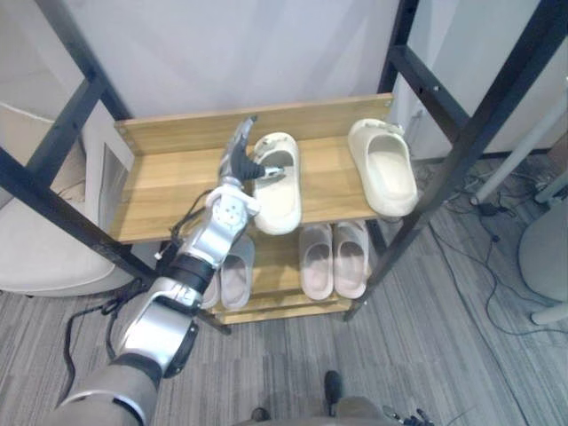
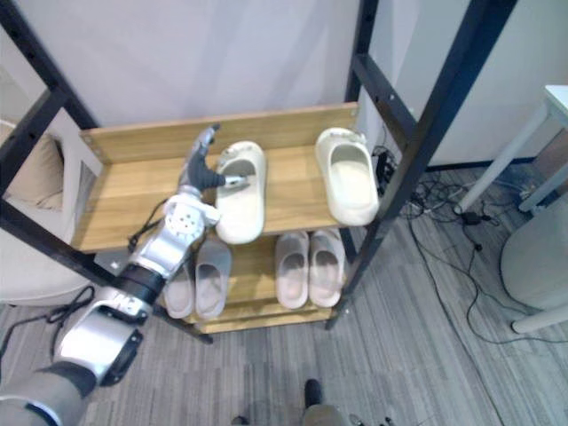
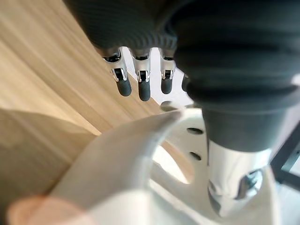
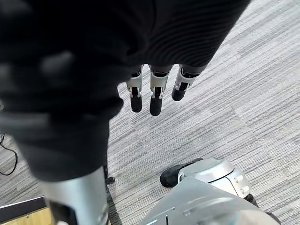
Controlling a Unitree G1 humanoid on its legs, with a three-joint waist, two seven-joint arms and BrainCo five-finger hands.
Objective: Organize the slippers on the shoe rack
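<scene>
left hand (image 1: 238, 164) is up on the shoe rack's (image 1: 293, 112) top shelf (image 1: 169, 182), right against the left side of a cream slipper (image 1: 280, 202); fingers straight and open along its edge, thumb reaching over into the foot opening, not really gripping it; second cream slipper (image 1: 387, 170) sits well apart at the shelf's right end; two pale pairs (image 1: 335, 257) on the lower shelf (image 1: 275, 266); right hand (image 4: 156, 96) hangs loose-fingered over grey carpet (image 4: 234, 93), holding nothing

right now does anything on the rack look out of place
The two cream slippers on the top shelf sit far apart, not paired: one by the left robot hand, one at the right end. The lower pairs look tidy.
</scene>
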